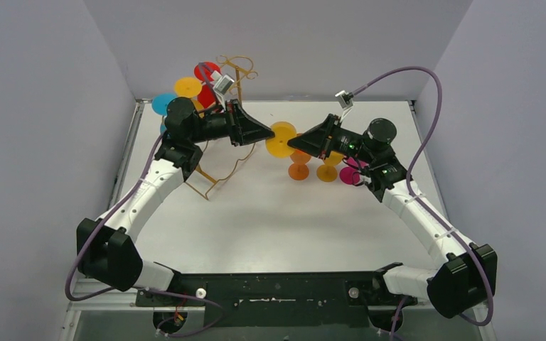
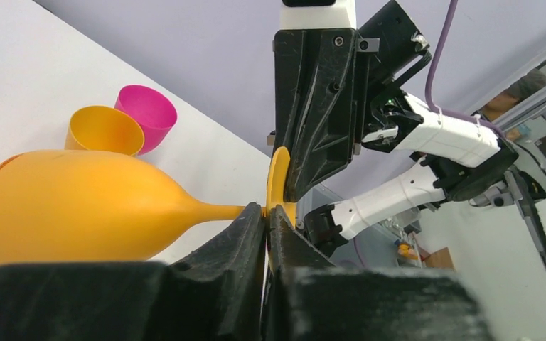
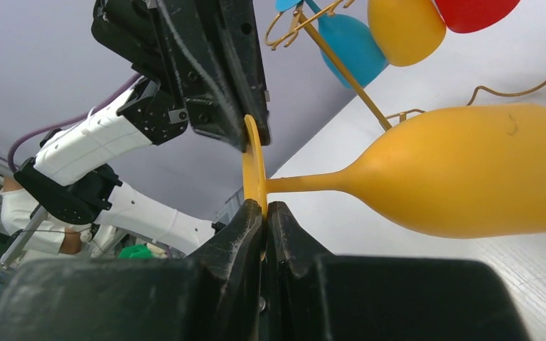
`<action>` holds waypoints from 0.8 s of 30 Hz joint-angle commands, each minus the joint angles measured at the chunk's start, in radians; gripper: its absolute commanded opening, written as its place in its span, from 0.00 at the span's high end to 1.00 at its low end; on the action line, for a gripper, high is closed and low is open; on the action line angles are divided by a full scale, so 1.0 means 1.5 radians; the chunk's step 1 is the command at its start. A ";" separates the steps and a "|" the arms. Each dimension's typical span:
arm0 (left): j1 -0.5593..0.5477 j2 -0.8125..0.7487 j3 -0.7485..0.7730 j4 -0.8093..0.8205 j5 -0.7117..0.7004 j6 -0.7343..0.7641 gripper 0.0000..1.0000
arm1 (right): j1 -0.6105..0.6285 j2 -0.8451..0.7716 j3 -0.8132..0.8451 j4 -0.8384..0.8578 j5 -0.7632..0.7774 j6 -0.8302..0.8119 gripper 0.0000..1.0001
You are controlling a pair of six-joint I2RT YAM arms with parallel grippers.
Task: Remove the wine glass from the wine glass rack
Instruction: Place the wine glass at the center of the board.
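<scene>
Right pincer [image 3: 265,210] is clamped shut on the flat foot of the yellow wine glass [image 3: 469,170], and the left pincer [image 2: 265,214] is pinching that same foot from the other side. In the top view the glass sits mid-frame, apart from the gold rack [image 1: 240,79] at upper left, where other glasses [image 1: 188,87] hang.

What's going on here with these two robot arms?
Both arms have hold of one yellow wine glass, held upside down between them. The left gripper and the right gripper are each shut on its flat foot. The glass is off the gold rack, where other coloured glasses hang. More glasses sit on the table.
</scene>
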 commanded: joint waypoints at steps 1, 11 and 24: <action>-0.015 -0.035 -0.018 0.038 0.002 0.005 0.83 | 0.018 -0.008 0.009 0.028 -0.004 -0.027 1.00; -0.016 -0.112 -0.126 0.016 0.024 0.005 0.44 | 0.039 -0.039 -0.009 -0.020 0.032 -0.113 1.00; -0.071 -0.137 -0.226 0.150 -0.074 -0.092 0.61 | 0.068 -0.025 -0.015 0.007 0.030 -0.120 1.00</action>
